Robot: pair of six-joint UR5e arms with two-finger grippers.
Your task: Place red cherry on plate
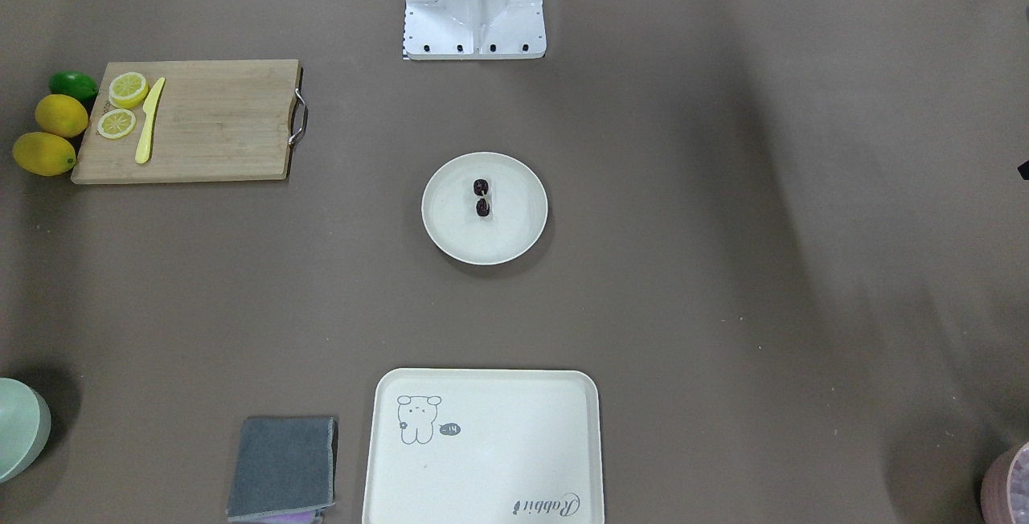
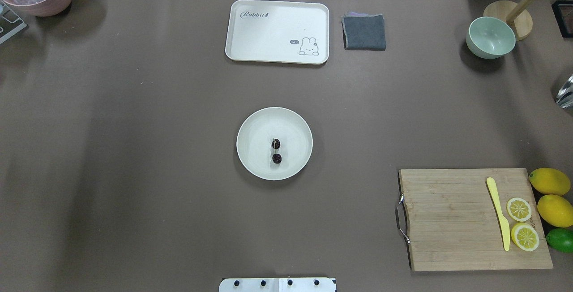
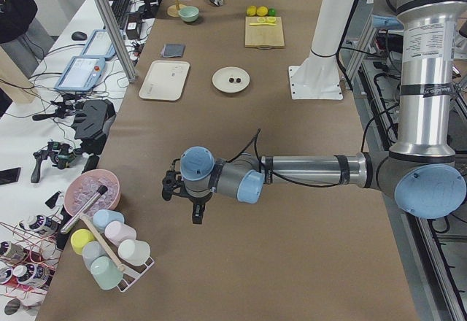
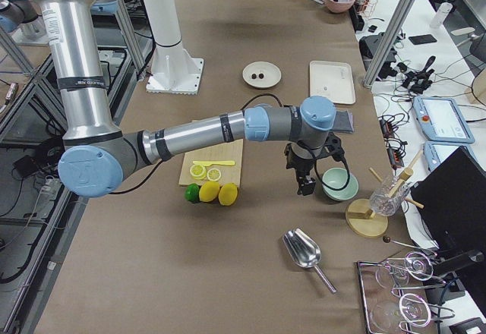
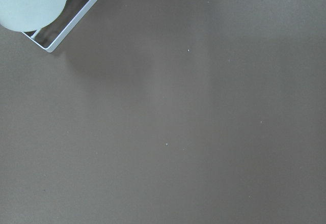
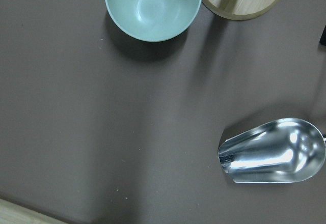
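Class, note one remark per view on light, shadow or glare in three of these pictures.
Overhead exterior: the plate casts a soft shadow at its robot-side rim; right wrist view: the metal scoop shows bright glare; front-facing view: broad dim bands cross the table.

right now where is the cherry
The cherry sits on the round plate, mid-table in the overhead view, between the tray and the robot's base.

Left arm's silver-grey metal tube [image 3: 303, 168] is carrying pale blue round joint caps [image 3: 197, 164] and a black cable [image 3: 255, 140] — right arm [image 4: 190, 130] is looking identical. White pedestal base [image 1: 474, 2] is showing dark screws [image 1: 460, 48].
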